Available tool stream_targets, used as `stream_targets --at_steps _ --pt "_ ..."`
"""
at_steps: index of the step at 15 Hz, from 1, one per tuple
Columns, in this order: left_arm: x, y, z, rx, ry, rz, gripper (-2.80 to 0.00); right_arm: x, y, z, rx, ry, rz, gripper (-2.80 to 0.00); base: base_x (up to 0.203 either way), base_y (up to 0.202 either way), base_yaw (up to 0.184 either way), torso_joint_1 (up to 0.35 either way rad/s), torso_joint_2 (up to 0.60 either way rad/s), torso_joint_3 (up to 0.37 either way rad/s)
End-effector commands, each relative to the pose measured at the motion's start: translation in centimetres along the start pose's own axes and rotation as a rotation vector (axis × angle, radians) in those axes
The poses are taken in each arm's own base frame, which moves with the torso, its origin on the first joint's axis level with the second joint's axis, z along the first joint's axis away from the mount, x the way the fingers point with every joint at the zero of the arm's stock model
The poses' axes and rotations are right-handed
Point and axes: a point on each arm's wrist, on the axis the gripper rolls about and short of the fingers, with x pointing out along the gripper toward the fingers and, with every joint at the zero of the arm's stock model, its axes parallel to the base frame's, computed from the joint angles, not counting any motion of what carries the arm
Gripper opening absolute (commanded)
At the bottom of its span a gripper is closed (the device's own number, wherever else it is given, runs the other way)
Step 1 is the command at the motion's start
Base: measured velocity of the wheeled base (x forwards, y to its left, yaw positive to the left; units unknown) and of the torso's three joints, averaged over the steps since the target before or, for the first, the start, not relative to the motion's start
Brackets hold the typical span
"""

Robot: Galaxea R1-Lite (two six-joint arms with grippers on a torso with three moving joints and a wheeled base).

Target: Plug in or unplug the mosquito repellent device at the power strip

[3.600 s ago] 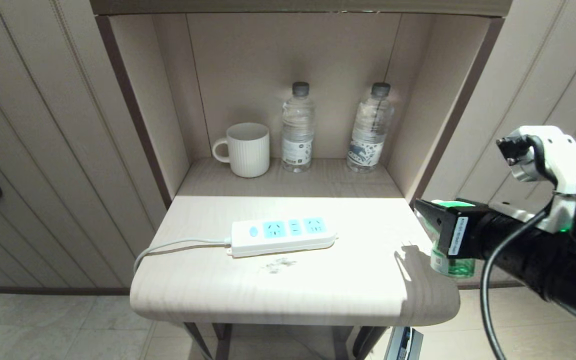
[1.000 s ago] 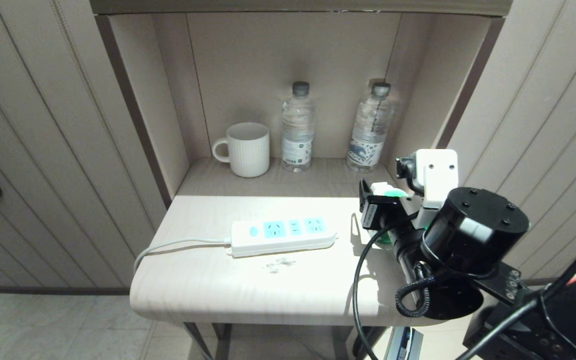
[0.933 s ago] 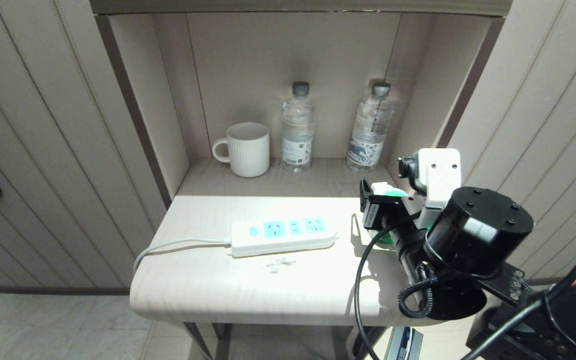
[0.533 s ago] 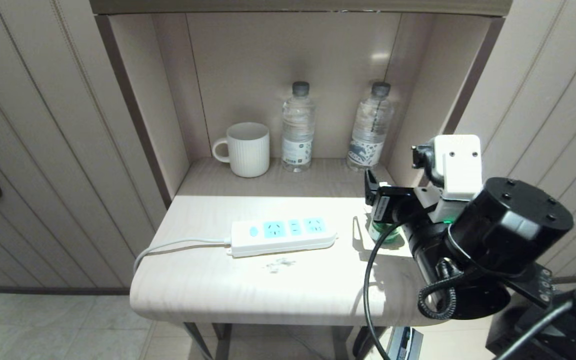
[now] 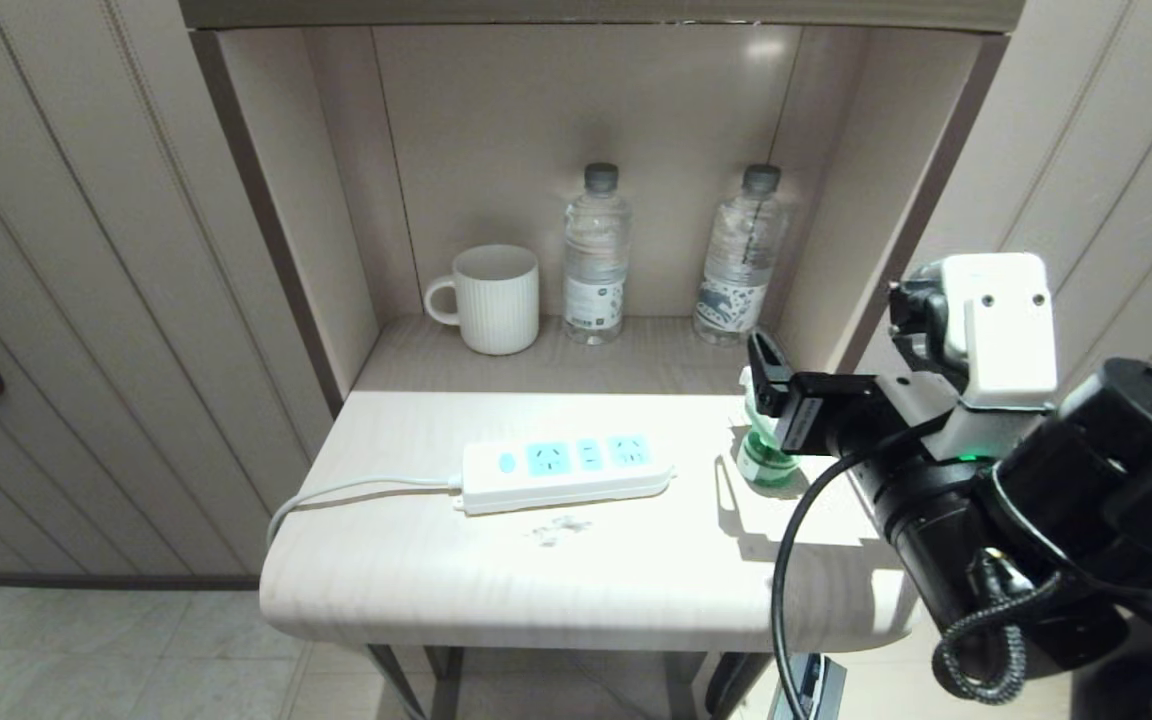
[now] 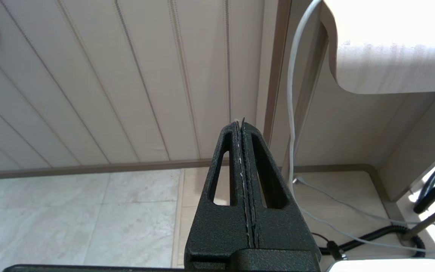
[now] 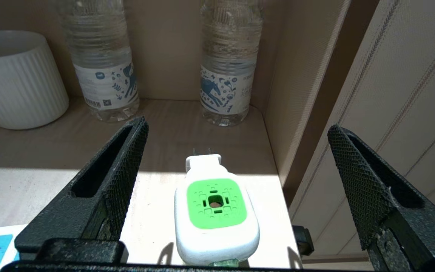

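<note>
The left gripper (image 6: 244, 158) hangs low beside the table, below its front left corner, jaws pressed flat together on nothing, and is plainly the farther arm from the work. Nearest on the table (image 5: 576, 570) top is the power strip (image 5: 566, 472), lying lengthwise along the middle with its cord trailing off toward the left edge and all its light-blue socket faces unoccupied. The mosquito repellent device (image 7: 216, 211) stands upright on its green bottle near the table's right edge, well apart from the strip and unplugged. The right gripper (image 5: 762, 400) hovers just to its front right with jaws spread wide and released, gripping nothing. In the right wrist view the device sits centred in the gap between the two fingers, clear of both, its plug prongs pointing away toward the alcove. The device's long axis runs vertical, and it lies ahead of the jaws; I judge a level move forward and a squeeze across the white head is what a regrasp would call for. Beyond, in the alcove, stand a ribbed white mug (image 5: 494, 298) and two clear water bottles (image 5: 595, 255).
</note>
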Motion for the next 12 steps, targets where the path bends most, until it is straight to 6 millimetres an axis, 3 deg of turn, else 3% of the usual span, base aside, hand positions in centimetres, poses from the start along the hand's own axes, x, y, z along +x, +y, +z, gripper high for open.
stream_targets --at_steps 1,3,4,9,12 --pt "0.0 0.0 0.0 0.0 0.0 0.0 -2.8 -0.4 -0.5 0.8 0.024 -0.021 -0.005 0.0 0.0 0.0 0.0 0.0 0.0 0.0" --pt "0.0 0.0 0.0 0.0 0.0 0.0 -2.8 -0.6 -0.9 1.5 0.034 -0.036 -0.009 0.0 0.0 0.0 0.0 0.0 0.0 0.0" --pt "0.0 0.0 0.0 0.0 0.0 0.0 -2.8 -0.7 -1.1 1.8 0.038 -0.042 -0.014 -2.8 0.0 0.0 0.0 0.0 0.0 0.0" --pt "0.0 0.0 0.0 0.0 0.0 0.0 -2.8 -2.1 -2.8 4.0 -0.011 -0.018 -0.005 -2.8 0.0 0.0 0.0 0.0 0.0 0.0" --pt "0.0 0.0 0.0 0.0 0.0 0.0 -2.8 -3.5 -5.8 7.0 -0.023 -0.02 -0.026 -2.8 0.0 0.0 0.0 0.0 0.0 0.0"
